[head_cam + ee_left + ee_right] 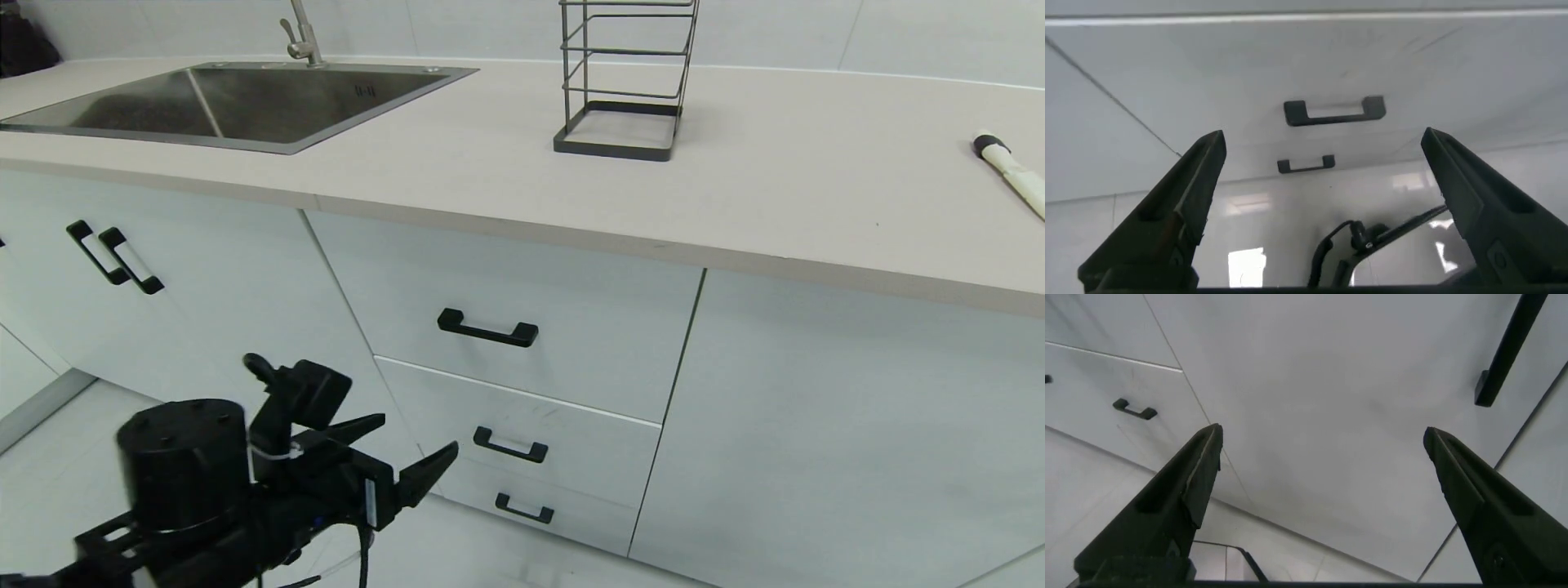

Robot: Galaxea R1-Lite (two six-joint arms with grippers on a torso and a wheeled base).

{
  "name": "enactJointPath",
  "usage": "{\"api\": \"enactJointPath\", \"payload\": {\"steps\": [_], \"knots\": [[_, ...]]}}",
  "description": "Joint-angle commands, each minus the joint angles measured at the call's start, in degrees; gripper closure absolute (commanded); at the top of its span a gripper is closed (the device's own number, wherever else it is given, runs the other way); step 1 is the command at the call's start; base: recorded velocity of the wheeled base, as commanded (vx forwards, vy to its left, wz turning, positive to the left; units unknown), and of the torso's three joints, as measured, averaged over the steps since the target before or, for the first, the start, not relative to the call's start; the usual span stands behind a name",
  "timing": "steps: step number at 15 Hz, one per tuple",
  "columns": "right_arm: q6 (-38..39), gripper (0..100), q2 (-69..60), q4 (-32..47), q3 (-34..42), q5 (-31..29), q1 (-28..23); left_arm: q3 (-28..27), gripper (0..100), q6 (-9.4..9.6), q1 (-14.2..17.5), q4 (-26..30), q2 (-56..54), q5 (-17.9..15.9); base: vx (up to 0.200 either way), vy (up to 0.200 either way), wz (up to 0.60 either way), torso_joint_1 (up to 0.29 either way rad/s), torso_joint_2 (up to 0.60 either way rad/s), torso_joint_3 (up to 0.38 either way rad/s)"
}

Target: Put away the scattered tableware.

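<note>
Left gripper (416,437) is held wide open, empty. A drawer handle (510,445) is faced ahead of it; with a skewed approach, the drawer front (571,433) may be struck.

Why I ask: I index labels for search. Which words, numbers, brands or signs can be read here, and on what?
No text can be read.
The sink wall bears small dark marks, too small to tell whether they are print or slots.
The drawer fronts, wire rack and handled utensil show no lettering.
</note>
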Motion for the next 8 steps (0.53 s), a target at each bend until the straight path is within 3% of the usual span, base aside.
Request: {"api": "enactJointPath", "payload": {"steps": [1,2,3,4,6,8], "knots": [[-0.2,0,0.1,0.0,0.0,-1.5,-0.1,8.3,0,-1.49,2.6,-1.7,-20.8,-0.1,0.0,0.0,0.0,0.0,0.0,0.0],[-0.7,0,0.1,0.8,0.0,-11.2,-0.1,11.8,0,-0.26,7.9,-1.6,-29.9,-0.2,0.0,0.0,0.0,0.0,0.0,0.0],[-0.9,0,0.1,2.1,0.0,-13.7,-0.1,11.9,0,0.7,11.6,0.4,-36.7,-0.3,0.0,0.0,0.0,0.0,0.0,0.0],[-1.1,0,0.1,2.4,0.0,-10.7,-0.1,11.9,0,1.14,14.4,4.0,-45.5,-0.8,0.0,0.0,0.0,0.0,0.0,0.0],[-3.4,0,0.1,3.0,0.0,-7.0,-0.1,11.9,0,2.64,17.0,16.0,-59.7,-1.5,0.0,0.0,0.0,0.0,0.0,0.0],[-4.0,0,0.1,3.0,0.0,-6.6,-0.1,10.5,0,4.22,19.6,37.4,-79.2,-1.3,0.0,0.0,0.0,0.0,0.0,0.0]]}}
